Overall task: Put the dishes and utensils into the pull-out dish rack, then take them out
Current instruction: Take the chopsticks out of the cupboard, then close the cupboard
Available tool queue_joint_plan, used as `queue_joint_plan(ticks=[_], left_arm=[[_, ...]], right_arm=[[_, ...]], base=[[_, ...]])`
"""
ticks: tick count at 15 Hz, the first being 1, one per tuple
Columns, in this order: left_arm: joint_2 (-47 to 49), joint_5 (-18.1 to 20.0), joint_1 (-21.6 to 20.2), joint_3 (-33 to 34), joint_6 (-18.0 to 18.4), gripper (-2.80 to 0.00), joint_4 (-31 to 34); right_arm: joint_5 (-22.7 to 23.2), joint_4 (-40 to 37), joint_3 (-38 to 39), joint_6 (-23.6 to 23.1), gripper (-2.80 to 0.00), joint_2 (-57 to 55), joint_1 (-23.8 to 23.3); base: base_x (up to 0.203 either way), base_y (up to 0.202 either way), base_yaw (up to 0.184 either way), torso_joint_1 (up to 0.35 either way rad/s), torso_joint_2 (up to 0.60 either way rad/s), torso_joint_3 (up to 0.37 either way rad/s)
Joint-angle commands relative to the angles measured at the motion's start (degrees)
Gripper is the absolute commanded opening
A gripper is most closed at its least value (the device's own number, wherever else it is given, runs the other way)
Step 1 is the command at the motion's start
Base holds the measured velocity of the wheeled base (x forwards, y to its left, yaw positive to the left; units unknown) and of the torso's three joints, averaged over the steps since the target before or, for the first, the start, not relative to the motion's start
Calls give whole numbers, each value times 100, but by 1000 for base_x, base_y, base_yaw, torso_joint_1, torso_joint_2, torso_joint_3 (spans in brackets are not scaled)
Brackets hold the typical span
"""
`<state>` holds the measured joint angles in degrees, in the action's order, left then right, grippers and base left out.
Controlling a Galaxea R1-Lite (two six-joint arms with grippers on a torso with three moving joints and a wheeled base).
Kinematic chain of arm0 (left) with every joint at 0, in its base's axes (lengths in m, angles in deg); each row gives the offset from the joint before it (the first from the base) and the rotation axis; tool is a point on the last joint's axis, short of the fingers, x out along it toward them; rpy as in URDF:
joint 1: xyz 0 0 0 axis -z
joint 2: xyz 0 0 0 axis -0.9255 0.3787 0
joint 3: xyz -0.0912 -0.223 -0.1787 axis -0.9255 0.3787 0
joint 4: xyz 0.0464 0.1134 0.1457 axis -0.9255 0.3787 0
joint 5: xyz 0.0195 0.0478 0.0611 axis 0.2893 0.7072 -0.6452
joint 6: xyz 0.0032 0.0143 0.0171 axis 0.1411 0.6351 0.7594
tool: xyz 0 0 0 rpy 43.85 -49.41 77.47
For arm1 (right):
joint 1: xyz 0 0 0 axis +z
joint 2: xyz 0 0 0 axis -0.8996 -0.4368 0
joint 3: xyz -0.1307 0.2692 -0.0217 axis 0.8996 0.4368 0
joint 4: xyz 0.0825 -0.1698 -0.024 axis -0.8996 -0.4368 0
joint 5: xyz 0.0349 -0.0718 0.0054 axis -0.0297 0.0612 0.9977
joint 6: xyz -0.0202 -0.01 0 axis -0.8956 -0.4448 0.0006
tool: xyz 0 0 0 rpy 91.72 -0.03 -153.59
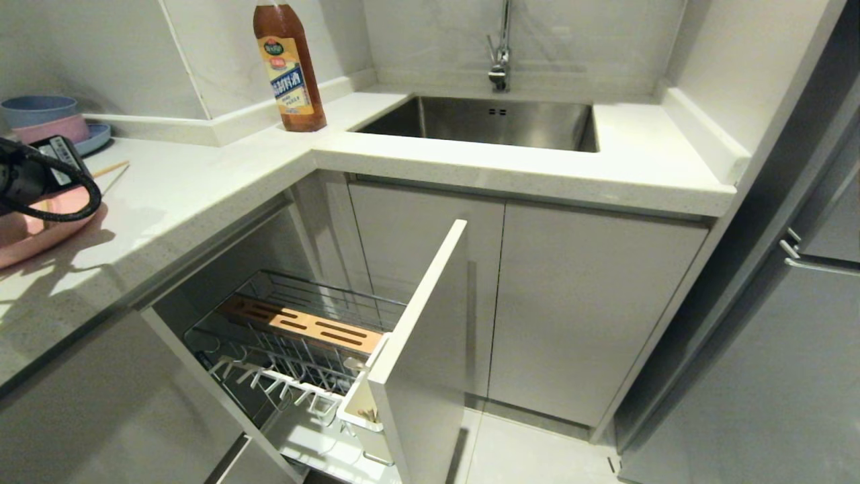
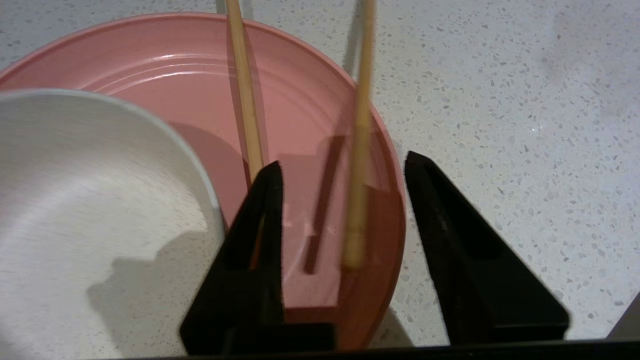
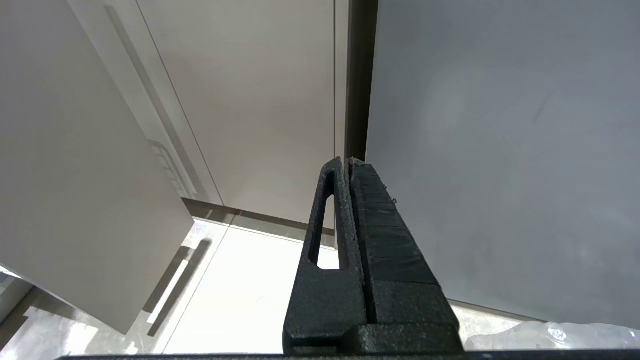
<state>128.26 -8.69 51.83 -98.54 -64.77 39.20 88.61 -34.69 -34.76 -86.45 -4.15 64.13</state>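
- Left gripper (image 2: 342, 172): over the counter at 9 o'clock in the head view, jaws spread, gripping nothing; likely a release, as this looks like the unloading half.
- Chopsticks (image 2: 245, 100): two sticks across the pink plate (image 2: 310, 125), one against a finger, the other blurred between the jaws, apparently dropping.
- Cream-white bowl (image 2: 90, 210): sits on the plate, at the gripper's 9 o'clock.
- Pull-out dish rack (image 1: 295, 349): drawn out below the counter, prongs bare; white utensil cup (image 1: 359, 410) behind the front panel.
- Right gripper (image 3: 350, 170): parked low by cabinet doors, fingers pressed together.
- Surroundings: sauce bottle (image 1: 289, 64), steel sink (image 1: 484, 121), stacked blue and pink bowls (image 1: 47, 117). Fork not visible.
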Motion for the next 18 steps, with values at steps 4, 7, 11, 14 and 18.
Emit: queue_joint_plan(ticks=[4,7,11,14,18], left_arm=[[-62,-23,-8,-13,-30,0,-22],[-189,-26,-16,-13,-47,0,-18],[-312,-11,-19,-4,-89,0,-40],[-612,20,-25,0,-239,0,-41],[-1192,77,-16,201,-248,-280,-37]], right_arm=[[0,1,11,-3,-280,0,5],[0,0,17,3,-280,0,6],[0,8,9,3,-280,0,-2],[0,0,9,-5,-280,0,6],[0,5,17,1,-280,0,6]], base=[[0,0,0,0,0,0],[0,0,0,0,0,0],[0,0,0,0,0,0],[0,0,0,0,0,0],[0,0,0,0,0,0]])
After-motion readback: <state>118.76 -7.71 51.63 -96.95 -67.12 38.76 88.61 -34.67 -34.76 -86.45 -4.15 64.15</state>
